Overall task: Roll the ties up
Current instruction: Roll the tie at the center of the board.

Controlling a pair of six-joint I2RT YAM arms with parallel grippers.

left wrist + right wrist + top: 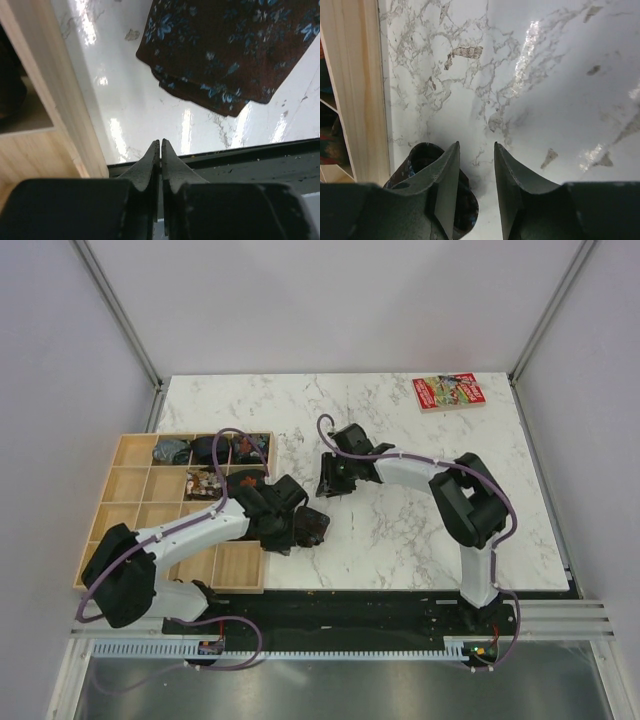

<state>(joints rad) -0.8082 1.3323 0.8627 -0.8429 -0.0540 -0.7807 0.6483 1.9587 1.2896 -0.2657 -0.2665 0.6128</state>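
A dark brown tie [225, 50] with small blue flowers lies folded flat on the marble ahead of my left gripper [160, 145]. That gripper is shut with nothing between its fingers. From above, this tie [318, 525] is a dark bundle just beyond the left gripper [298, 535], near the table's front edge. My right gripper [476, 146] is open over bare marble. The same dark tie [417, 162] lies beside and partly under its left finger [447, 175], not between the jaws. In the top view the right gripper [328, 485] is at mid-table.
A wooden compartment tray [130, 468] fills the left side and holds several rolled ties [215, 448] in its far row. Its wall [65, 100] is close on the left of both wrist views. A red booklet [448, 392] lies at the far right.
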